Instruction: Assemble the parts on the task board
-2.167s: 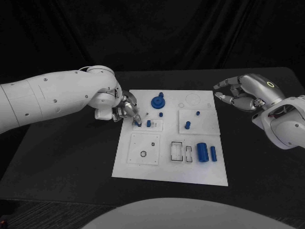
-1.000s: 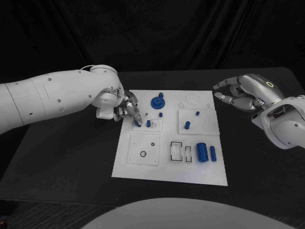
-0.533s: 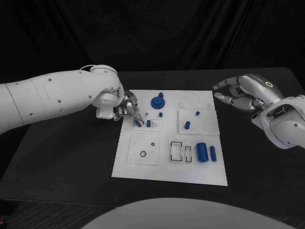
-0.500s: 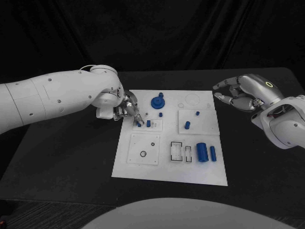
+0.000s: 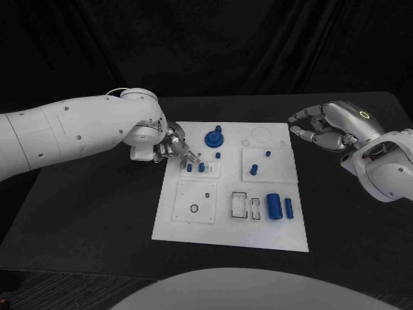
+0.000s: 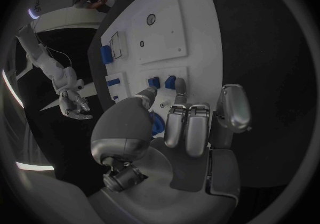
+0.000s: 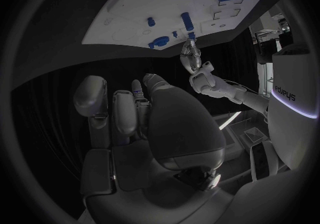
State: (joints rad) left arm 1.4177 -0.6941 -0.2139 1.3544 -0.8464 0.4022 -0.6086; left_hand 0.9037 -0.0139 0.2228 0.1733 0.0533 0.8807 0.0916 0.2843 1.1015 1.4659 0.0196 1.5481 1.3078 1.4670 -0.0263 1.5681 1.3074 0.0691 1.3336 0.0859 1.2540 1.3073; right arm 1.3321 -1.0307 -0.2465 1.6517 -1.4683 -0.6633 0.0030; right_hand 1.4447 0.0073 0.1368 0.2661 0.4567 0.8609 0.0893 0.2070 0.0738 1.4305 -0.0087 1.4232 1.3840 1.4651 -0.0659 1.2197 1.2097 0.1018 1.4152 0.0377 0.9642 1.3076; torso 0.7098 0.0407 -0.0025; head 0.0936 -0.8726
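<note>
The white task board lies in the middle of the black table. Two small blue pegs stand side by side in an oblong block at its left. My left hand hovers just beside them, and its fingertips end close to the pegs with nothing between them. A blue gear with a knob sits further back. Two blue cylinders lie at the board's right front. My right hand hangs off the board's right back corner, loosely curved and holding nothing.
More small blue pegs stand on the board's middle and right blocks. Rectangular slots and a square plate with a ring lie at the front. Bare black table surrounds the board.
My left hand's fingers have drawn slightly back from the left peg, which now stands free beside the other one. My right hand has stayed in place.
</note>
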